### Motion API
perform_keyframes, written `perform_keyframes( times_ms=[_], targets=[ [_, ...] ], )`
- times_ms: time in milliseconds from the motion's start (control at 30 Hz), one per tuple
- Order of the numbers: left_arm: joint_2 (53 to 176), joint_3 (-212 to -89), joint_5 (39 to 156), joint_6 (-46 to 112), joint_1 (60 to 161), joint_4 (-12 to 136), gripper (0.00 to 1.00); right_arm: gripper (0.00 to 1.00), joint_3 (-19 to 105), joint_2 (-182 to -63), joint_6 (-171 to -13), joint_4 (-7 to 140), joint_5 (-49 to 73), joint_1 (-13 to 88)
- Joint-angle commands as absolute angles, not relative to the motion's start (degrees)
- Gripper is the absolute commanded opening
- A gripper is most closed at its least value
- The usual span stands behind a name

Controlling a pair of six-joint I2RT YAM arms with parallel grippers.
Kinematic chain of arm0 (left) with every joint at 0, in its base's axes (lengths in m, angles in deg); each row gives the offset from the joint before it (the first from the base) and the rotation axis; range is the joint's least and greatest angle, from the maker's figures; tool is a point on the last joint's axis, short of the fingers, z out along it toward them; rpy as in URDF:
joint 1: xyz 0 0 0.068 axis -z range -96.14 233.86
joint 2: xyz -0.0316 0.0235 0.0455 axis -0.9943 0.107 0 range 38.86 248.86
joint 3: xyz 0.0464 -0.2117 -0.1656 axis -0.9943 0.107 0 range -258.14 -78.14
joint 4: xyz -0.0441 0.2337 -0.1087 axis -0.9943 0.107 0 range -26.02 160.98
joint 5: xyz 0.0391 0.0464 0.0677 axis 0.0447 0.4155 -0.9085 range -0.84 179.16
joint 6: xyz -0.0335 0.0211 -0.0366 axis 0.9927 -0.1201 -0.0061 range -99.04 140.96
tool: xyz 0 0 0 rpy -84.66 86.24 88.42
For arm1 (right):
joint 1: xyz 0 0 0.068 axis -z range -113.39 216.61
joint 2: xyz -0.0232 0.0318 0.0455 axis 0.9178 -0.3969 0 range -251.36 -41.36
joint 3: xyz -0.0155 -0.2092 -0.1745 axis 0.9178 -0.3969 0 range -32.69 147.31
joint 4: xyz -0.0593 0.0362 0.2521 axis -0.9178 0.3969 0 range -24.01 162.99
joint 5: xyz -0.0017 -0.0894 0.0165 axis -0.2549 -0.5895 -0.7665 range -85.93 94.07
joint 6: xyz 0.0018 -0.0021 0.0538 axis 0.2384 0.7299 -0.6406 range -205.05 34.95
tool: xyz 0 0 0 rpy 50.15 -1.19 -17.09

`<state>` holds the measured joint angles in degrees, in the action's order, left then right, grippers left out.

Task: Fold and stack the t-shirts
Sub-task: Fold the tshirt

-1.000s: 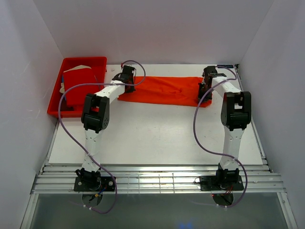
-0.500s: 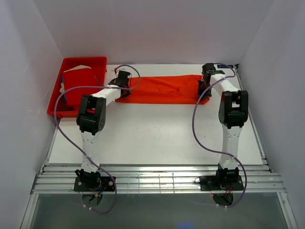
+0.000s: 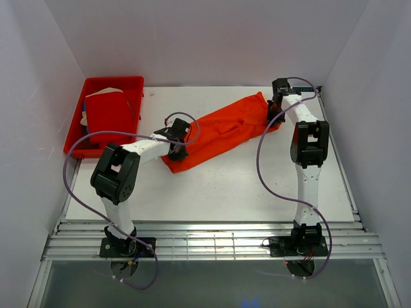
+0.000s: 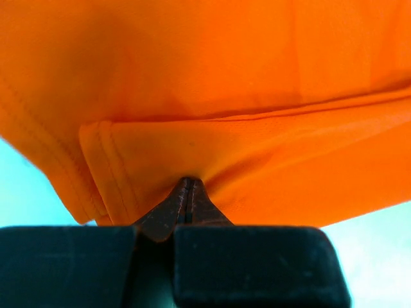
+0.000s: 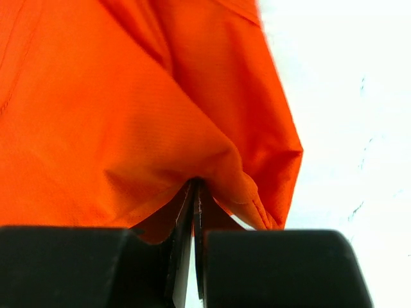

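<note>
Right of the red tray [image 3: 138, 82], the orange t-shirt [image 3: 221, 131] lies slanted across the bench [image 3: 225, 186]. The left end effector [image 3: 176, 150] clenches its near hem. The right end effector [image 3: 275, 115] clenches its far corner by the bench's edge.

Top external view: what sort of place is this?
Probably a lab test cell, not a home: plain white walls box in a white table, two arms are bolted at its near edge, and the left gripper and right gripper pinch one orange t-shirt.
</note>
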<state>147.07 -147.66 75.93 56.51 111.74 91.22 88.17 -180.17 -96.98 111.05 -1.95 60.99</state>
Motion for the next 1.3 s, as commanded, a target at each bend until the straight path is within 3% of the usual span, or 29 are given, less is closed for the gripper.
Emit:
perform_keyframes(
  times_ms=[0,467,1267],
  targets=[
    [146.45,-141.87,83.01,61.99,115.22,101.94,0.0,0.08,90.62,-183.3,-98.23,111.17,-2.0,61.16],
    [141.34,-138.96,93.82,64.81,125.43,108.1,0.0,0.11,92.3,-184.98,-107.02,101.86,7.13,61.43],
    [151.1,-162.33,105.06,63.23,135.36,104.77,0.0,0.19,94.75,-187.26,-122.23,76.81,31.56,61.87]
  ],
)
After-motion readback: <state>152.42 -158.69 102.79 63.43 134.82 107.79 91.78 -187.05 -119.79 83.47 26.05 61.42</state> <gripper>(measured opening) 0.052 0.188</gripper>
